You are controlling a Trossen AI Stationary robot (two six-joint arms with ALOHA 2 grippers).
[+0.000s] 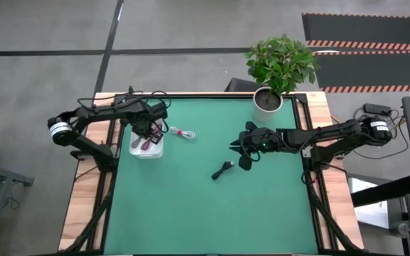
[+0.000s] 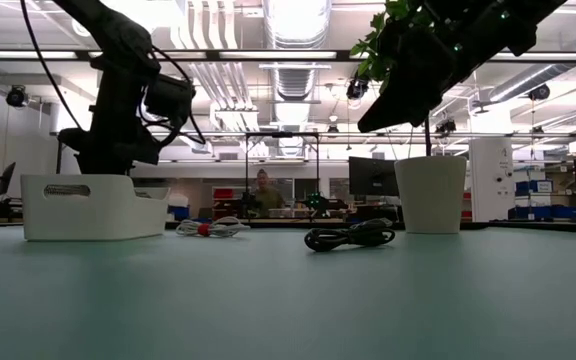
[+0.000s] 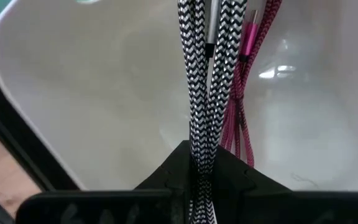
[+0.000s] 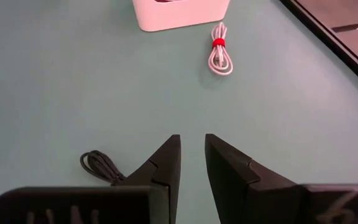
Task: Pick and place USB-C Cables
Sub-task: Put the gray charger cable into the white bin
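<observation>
Green mat: my R gripper (image 4: 191,163) hangs above it, fingers slightly apart, empty. Black cable (image 1: 223,169) near, white cable w/ red tie (image 1: 182,133) beside tray (image 1: 148,151). L gripper (image 3: 202,167) pinches grey cable (image 3: 205,74) over tray; red cable (image 3: 244,93) inside.

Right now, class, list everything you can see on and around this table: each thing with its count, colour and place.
Grey braided cable: one, black-and-white weave, held over the tray.
Red cable: one, pink-red, lying in the tray.
White cable: one, red tie, on the mat beside the tray.
Black cable: one, mid-mat.
Tray: one, white, left edge.
Potted plant: one, green, white pot, far edge.
Mat: one, green.
Person: one, in the room beyond.
Left claw: shut on the grey braided cable.
Right claw: open, above the mat near the black cable.
</observation>
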